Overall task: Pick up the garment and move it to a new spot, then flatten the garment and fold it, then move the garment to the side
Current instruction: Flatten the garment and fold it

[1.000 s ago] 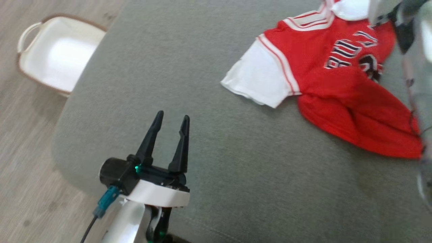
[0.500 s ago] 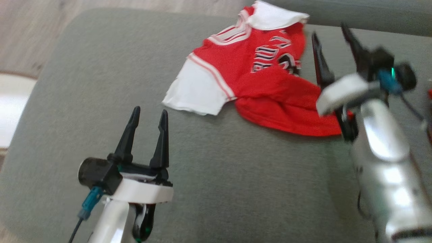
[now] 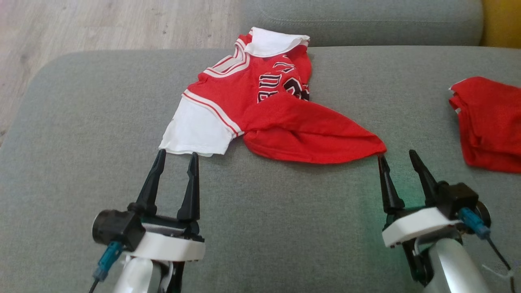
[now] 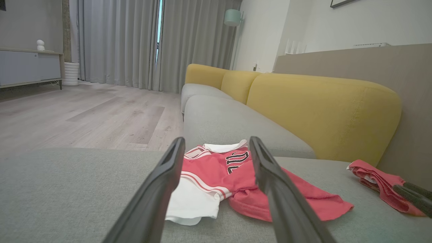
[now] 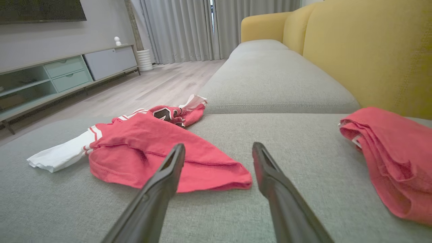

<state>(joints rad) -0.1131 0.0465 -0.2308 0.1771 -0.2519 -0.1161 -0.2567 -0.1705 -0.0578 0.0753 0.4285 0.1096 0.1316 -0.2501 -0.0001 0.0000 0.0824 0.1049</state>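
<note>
Left gripper [image 3: 178,152] and right gripper [image 3: 396,154] are hovering low over the grey seat cushion [image 3: 285,228], each with its two fingers spread apart and gripping nothing. The garment [image 3: 281,118], a red jersey with white trim, is lying crumpled on the far half of this cushion, its far end reaching the seam with the next cushion. The left fingertips are pointing at the white sleeve [image 3: 195,132]; the right fingertips are sitting just beside the red hem corner [image 3: 374,147]. The step in hand is judged to be the pick-up. Each gripper should be descending onto its own edge and pinching the cloth near that edge, not the bunched middle, and both should be lifting together so the jersey is hanging evenly. The wrist views are adding the yellow backrest [image 4: 320,111] and are showing how the hem fold [image 5: 209,170] is lying on the cushion. The head view is laying out the jersey's outline from above and its wide gap to the second red cloth [image 3: 486,122].
</note>
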